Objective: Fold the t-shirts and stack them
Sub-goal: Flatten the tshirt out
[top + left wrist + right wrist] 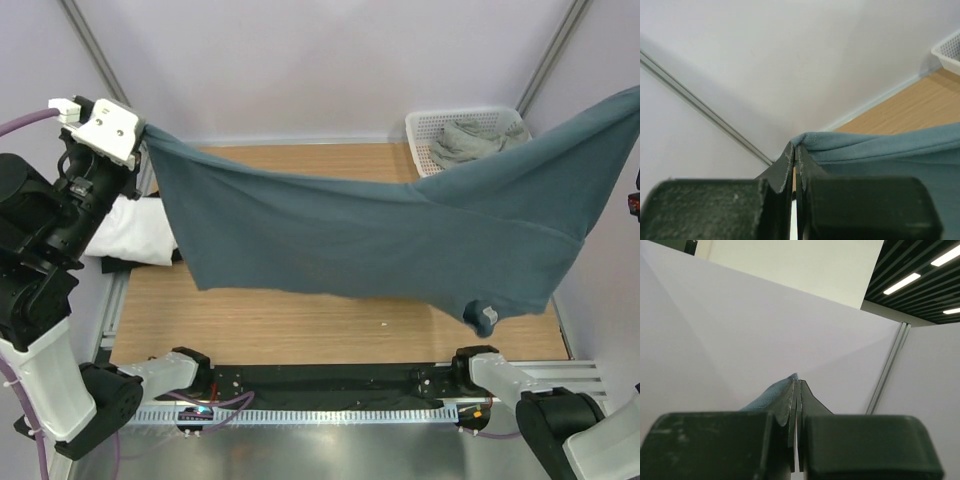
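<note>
Top view: slate-blue t-shirt (380,240) stretched in the air over the surface (300,320), one corner at the left fingers (143,130), the other end running off the right edge; not yet folded. White t-shirt (135,232) at the far left, apparently folded, over a dark one (122,265), probably the stack begun. Grey-green t-shirt (468,140) crumpled in the basket (425,122), untouched.

Left wrist: left fingers (782,170) pressed together on the blue hem (865,147).

Right wrist: right fingers (810,405) likewise pinching a blue corner (771,392).

Roughly half done, at a guess.
</note>
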